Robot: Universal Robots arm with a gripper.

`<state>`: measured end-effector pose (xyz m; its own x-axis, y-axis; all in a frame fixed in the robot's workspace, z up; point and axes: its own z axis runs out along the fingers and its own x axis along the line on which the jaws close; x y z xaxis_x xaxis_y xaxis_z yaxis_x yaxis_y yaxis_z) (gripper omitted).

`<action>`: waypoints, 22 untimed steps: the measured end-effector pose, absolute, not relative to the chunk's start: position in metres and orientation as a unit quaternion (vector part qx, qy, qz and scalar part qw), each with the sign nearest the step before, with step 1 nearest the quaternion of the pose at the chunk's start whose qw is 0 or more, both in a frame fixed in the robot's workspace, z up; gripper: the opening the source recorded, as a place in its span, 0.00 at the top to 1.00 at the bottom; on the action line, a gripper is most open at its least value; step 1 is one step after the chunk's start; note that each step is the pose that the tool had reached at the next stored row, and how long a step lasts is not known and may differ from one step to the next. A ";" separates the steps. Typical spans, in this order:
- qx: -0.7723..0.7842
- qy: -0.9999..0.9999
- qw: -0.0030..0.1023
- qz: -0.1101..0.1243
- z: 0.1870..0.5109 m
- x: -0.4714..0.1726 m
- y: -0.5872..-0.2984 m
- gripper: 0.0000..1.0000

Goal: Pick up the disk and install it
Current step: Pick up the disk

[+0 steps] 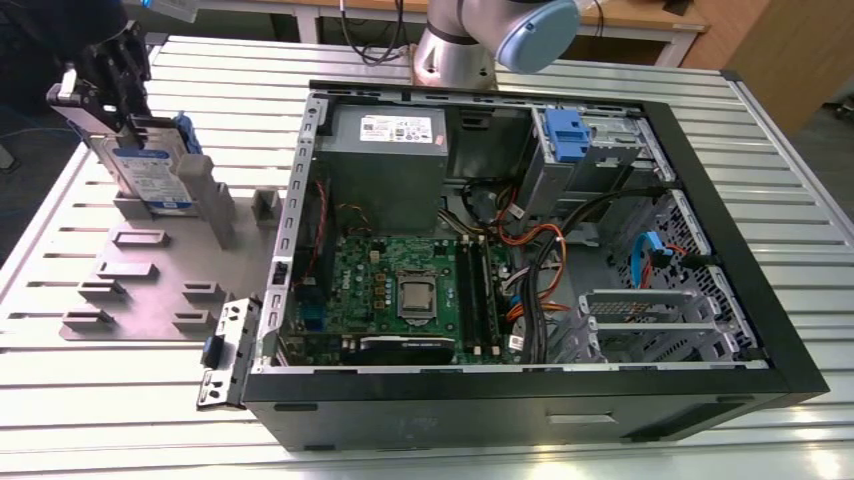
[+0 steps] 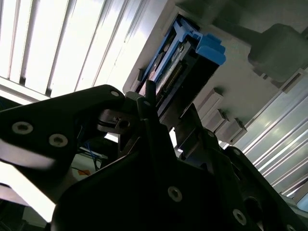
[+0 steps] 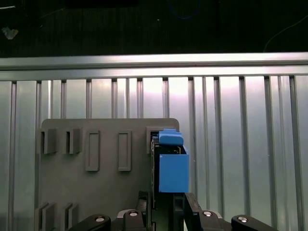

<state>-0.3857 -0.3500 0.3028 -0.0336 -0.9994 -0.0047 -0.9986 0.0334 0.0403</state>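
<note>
While the disk (image 1: 147, 175) is standing on edge in the grey holder plate (image 1: 167, 275), the gripper (image 1: 114, 112) is sitting over its upper end, with one jaw lying along each flat side. In the second wrist view the black jaws are lying close against the drive, but whether they are pressing on it or merely flanking it cannot be told.

Between the jaws, the blue plastic carrier (image 3: 172, 168) that frames the drive is showing in the first wrist view. In the second wrist view its blue tab (image 2: 211, 48) is jutting out just past the jaw tips. At the end away from the jaws, the disk's lower edge is sitting among the plate's raised grey brackets (image 1: 134, 238).

Just beyond the jaws, more of these brackets are lining the plate in rows. The plate itself is lying flat on a slatted aluminium table (image 1: 94, 410).

Well apart from the jaws, toward the exterior view's right, an open computer case (image 1: 727, 210) is lying on its side on the same table. Inside it a green motherboard (image 1: 400, 285), a grey power supply (image 1: 387, 150), a bundle of orange and black cables (image 1: 534, 250) and a narrow blue latch (image 1: 567, 130) by the drive bay are showing. Farthest from the jaws, the robot arm (image 1: 487, 35) is rising behind the case.
</note>
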 end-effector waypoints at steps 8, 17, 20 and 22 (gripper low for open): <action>0.695 -0.719 0.013 -0.016 0.303 -0.386 -0.350 0.59; 0.694 -0.719 0.013 -0.015 0.303 -0.386 -0.350 0.65; 0.694 -0.720 0.013 -0.015 0.303 -0.386 -0.350 0.65; 0.694 -0.720 0.013 -0.015 0.303 -0.386 -0.350 0.65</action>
<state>-0.3857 -0.3500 0.3028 -0.0359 -0.9994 -0.0020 -0.9985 0.0358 0.0402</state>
